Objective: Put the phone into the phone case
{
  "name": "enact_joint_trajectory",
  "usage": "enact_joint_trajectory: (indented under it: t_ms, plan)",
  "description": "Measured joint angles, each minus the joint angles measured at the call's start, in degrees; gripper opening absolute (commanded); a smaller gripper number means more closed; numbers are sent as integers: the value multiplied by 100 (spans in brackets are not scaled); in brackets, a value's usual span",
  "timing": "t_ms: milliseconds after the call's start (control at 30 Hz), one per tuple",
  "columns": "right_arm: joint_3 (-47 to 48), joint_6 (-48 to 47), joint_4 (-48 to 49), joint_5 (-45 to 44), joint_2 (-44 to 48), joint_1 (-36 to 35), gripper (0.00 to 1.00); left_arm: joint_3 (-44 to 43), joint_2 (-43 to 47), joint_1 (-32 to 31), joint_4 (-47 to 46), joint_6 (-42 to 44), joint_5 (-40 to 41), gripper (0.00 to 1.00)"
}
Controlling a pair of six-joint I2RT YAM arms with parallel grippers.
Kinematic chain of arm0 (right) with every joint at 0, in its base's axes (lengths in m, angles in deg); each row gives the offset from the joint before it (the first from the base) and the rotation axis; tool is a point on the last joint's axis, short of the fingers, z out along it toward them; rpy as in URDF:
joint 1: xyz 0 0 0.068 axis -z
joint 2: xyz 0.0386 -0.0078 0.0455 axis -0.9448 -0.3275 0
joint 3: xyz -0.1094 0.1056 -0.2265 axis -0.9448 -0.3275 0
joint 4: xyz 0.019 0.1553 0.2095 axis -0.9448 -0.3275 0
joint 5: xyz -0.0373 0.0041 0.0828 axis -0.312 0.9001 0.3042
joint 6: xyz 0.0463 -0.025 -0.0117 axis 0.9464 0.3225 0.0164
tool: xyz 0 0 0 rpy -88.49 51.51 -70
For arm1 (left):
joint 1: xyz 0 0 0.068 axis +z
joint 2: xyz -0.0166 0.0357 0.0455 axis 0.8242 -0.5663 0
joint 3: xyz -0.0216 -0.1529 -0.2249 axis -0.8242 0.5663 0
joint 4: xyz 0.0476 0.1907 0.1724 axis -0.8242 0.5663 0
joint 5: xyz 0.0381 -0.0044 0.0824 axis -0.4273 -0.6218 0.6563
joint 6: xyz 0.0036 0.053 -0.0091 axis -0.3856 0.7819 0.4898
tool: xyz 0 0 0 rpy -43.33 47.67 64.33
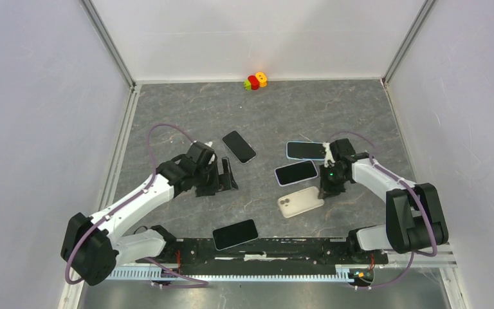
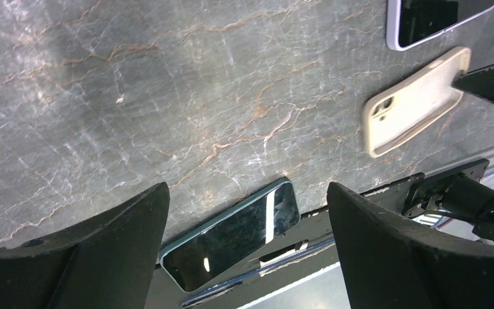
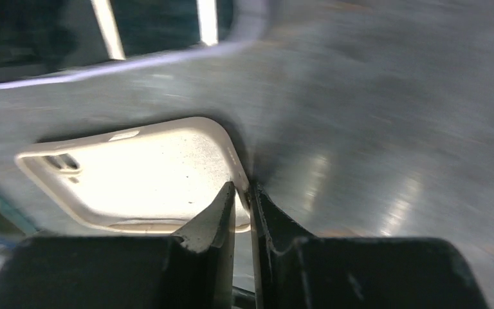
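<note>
A cream phone case (image 1: 300,201) lies hollow side up, right of the table's middle. My right gripper (image 1: 328,188) is at its right end, shut on the case's rim. In the right wrist view the case (image 3: 141,174) has its side wall pinched between the narrow fingers of that gripper (image 3: 241,193). Several phones lie screen up: a white-edged phone (image 1: 296,172) just behind the case, a blue-edged phone (image 1: 305,150) further back, a black phone (image 1: 238,146) at the centre, and a dark green phone (image 1: 235,234) at the near edge. My left gripper (image 1: 222,177) hangs open and holds nothing.
In the left wrist view the dark green phone (image 2: 231,235) rests partly over the black base rail (image 2: 360,199), framed by the wide-spread fingers (image 2: 103,251), with the case (image 2: 415,103) beyond. A small red, yellow and green toy (image 1: 255,81) sits by the back wall.
</note>
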Motion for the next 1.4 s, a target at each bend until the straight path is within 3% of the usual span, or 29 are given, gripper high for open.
enact_joint_trajectory:
  t_ms: [200, 433, 600, 733, 833, 1033, 1167, 1400]
  plan:
    - [-332, 785, 1095, 1596, -111, -688, 0, 140, 264, 11, 243, -146, 107, 100]
    - [-671, 1316, 1617, 2098, -114, -758, 0, 142, 387, 11, 603, -310, 184, 100]
    - [-804, 1449, 1711, 2212, 61, -758, 33, 142, 409, 11, 1043, -557, 289, 100]
    - [-758, 1429, 1665, 2227, 304, -789, 48, 142, 409, 33, 1379, -752, 291, 100]
    - [-501, 1344, 1460, 2179, 339, -863, 53, 195, 409, 39, 1493, -894, 192, 100]
    - [-13, 1252, 1335, 2190, 387, -1429, 46, 643, 570, 48, 1565, -1241, -221, 100]
    - [17, 1314, 1357, 2385, 326, -2065, 38, 1008, 986, 48, 1580, -1532, -492, 94]
    - [15, 1589, 1600, 2688, -15, -3012, 36, 1812, 1499, 46, 1327, -2107, -955, 83]
